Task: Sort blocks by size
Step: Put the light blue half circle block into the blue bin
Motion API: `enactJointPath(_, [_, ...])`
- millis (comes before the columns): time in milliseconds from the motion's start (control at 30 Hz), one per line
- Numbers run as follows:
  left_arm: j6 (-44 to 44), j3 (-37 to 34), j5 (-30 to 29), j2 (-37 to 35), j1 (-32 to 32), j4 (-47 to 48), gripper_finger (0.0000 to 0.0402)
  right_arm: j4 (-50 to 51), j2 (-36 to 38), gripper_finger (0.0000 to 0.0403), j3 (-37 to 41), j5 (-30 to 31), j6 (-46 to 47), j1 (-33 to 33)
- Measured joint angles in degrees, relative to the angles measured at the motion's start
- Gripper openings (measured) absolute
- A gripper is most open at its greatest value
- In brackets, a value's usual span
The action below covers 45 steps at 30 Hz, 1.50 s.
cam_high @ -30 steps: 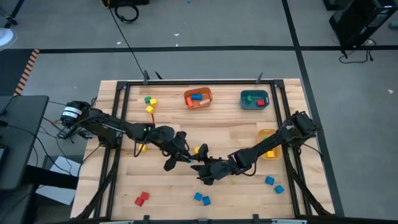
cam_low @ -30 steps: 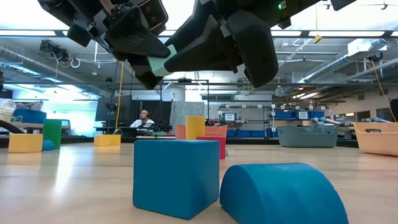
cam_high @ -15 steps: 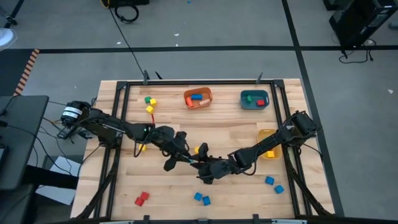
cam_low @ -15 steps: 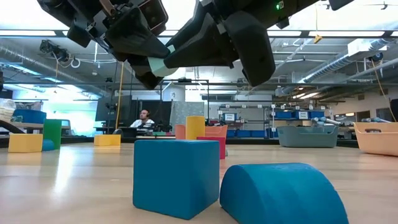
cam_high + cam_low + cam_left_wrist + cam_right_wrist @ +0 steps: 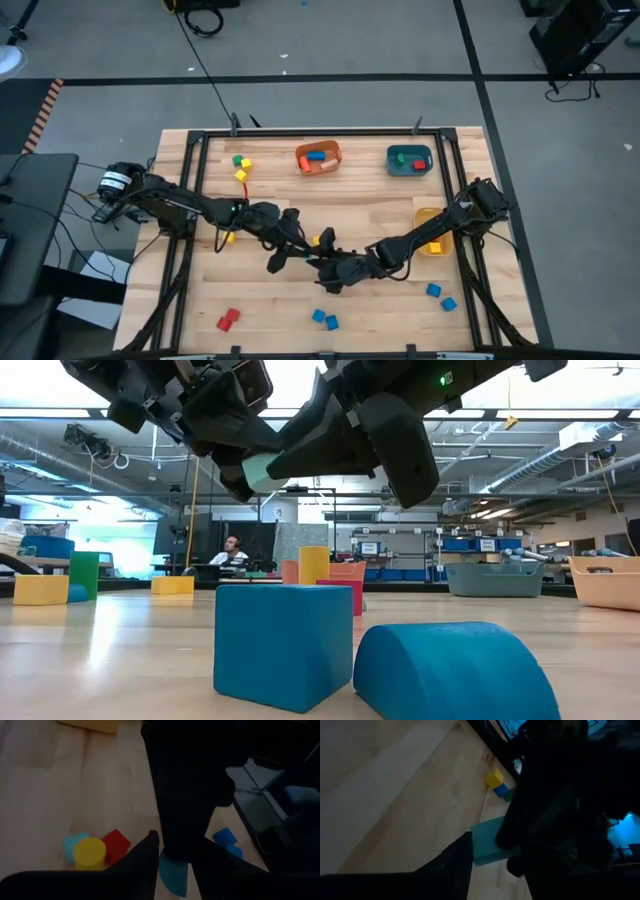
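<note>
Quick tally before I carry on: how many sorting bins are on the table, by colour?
orange bin: 1
teal bin: 1
yellow bin: 1
Total: 3

The table [image 5: 270, 310] is pale wood with visible planks and a smooth, slightly shiny finish. The blue blocks [image 5: 283, 643] look like matt painted solid pieces with smooth faces. The arms [image 5: 190, 208] are dark, matt plastic or metal. The bins [image 5: 318, 158] look like smooth plastic.
</note>
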<state>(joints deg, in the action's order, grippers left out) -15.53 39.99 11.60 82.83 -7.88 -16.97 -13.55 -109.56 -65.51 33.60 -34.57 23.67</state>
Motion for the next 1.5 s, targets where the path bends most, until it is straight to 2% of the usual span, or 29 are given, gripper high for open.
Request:
enactJointPath(233, [1.0,0.0,-1.5,0.0,0.0,0.0,0.0151,1.0,0.0,0.0160,0.0,1.0,0.5,0.0])
enactJointPath(567, [3.6,0.1,-4.4,-0.1,0.1,1.8,0.0157,2.9,0.5,0.0160,0.0,14.4,0.5,1.2])
enactJointPath(767, [5.0,0.1,-8.4,-0.1,0.1,3.2,0.0157,10.9,3.0,0.0160,0.0,19.9,6.2,2.8])
enactJointPath(967, [6.3,0.1,-12.0,-0.1,0.3,3.4,0.0157,28.4,5.5,0.0160,0.0,25.2,23.7,3.0])
enactJointPath(1167, [5.7,0.1,-16.1,-0.1,0.4,3.4,0.0157,51.8,8.8,0.0160,0.0,28.0,53.3,0.0])
enactJointPath(1333, [2.3,0.1,-16.5,-0.1,0.4,3.4,0.0157,69.6,11.0,0.0160,0.0,25.0,78.3,-6.9])
enactJointPath(1500, [-0.1,0.0,-16.5,0.0,0.4,3.3,0.0157,78.6,12.1,0.0160,0.0,22.4,86.9,-17.1])
